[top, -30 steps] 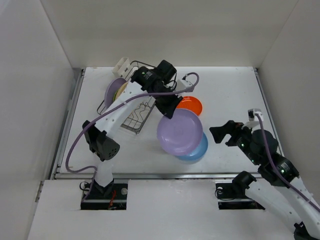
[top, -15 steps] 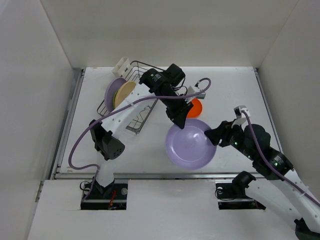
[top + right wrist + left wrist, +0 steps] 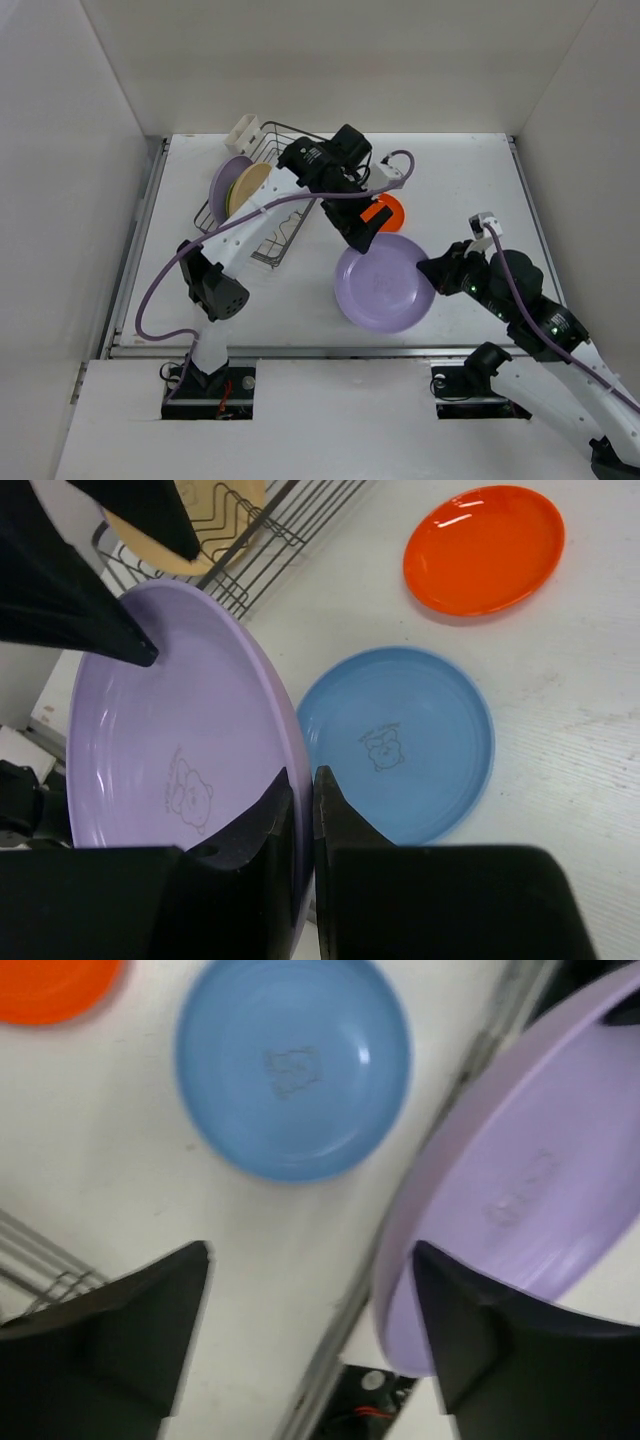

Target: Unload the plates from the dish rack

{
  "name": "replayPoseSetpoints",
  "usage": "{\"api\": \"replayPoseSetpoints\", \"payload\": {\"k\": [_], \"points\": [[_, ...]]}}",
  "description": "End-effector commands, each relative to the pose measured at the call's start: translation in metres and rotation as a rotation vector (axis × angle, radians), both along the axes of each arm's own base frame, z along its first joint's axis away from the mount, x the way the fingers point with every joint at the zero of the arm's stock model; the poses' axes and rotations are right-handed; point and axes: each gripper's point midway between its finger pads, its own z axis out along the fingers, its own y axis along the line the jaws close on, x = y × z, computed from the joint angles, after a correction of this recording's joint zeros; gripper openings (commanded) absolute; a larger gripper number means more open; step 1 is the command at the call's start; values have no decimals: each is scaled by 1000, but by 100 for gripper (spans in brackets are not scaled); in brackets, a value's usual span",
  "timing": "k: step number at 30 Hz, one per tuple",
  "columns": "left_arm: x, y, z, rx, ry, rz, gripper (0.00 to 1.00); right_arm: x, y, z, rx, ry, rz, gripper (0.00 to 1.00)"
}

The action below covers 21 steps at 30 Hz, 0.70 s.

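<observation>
A lavender plate (image 3: 385, 283) hangs tilted above the table, and my right gripper (image 3: 437, 272) is shut on its right rim. In the right wrist view the jaws (image 3: 300, 790) pinch that lavender plate (image 3: 170, 750) edge-on. My left gripper (image 3: 362, 240) stands open at the plate's far rim; its fingers (image 3: 130, 1330) are spread wide, and the lavender plate (image 3: 520, 1180) lies against the right one. Flat on the table below lie a blue plate (image 3: 400, 740) and an orange plate (image 3: 485, 548). The dish rack (image 3: 270, 215) holds a cream plate (image 3: 248, 185) and another lavender plate (image 3: 224, 180).
A white caddy (image 3: 245, 130) sits at the rack's far corner. The left arm reaches across from the rack toward the middle. White walls close in the table on three sides. The blue plate (image 3: 293, 1065) lies right under the lavender plate.
The left arm carried the lavender plate a little farther over the blue plate. The right gripper moved in and shut on its rim, and the left gripper opened and let go.
</observation>
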Motion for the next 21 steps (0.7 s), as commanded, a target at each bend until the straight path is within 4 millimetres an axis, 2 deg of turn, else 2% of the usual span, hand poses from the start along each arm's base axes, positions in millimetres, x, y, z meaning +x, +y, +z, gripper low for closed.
{"api": "replayPoseSetpoints", "payload": {"k": [1,2,4,6,7,8,9,11,12,13,15,16,17,21], "points": [[33,20,27,30,-197,159,90,11,-10,6,19,8,-102,0],[45,28,31,61,-255,225,100,14,-11,3,8,14,-119,0],[58,37,31,101,-310,289,100,22,-13,-9,-27,55,-160,0],[83,60,39,144,-392,408,100,26,-12,-17,-52,90,-173,0],[88,75,46,155,-424,461,100,31,-8,-28,-76,131,-178,0],[95,81,43,163,-420,480,100,34,-7,-35,-97,148,-186,0],[105,102,50,173,-451,545,100,37,-7,-40,-101,170,-202,0],[116,123,46,187,-458,603,100,46,-8,-50,-120,199,-249,0],[119,136,51,183,-473,638,100,47,-9,-58,-124,221,-271,0],[128,155,52,188,-476,693,100,50,-12,-65,-133,227,-298,0],[130,177,40,217,-446,734,100,51,-14,-70,-114,239,-333,0],[132,193,43,202,-440,775,100,55,-16,-70,-105,230,-357,0],[132,200,33,210,-418,786,100,55,-18,-78,-106,239,-374,0],[131,223,22,231,-400,817,100,63,-15,-85,-57,216,-406,0]]}}
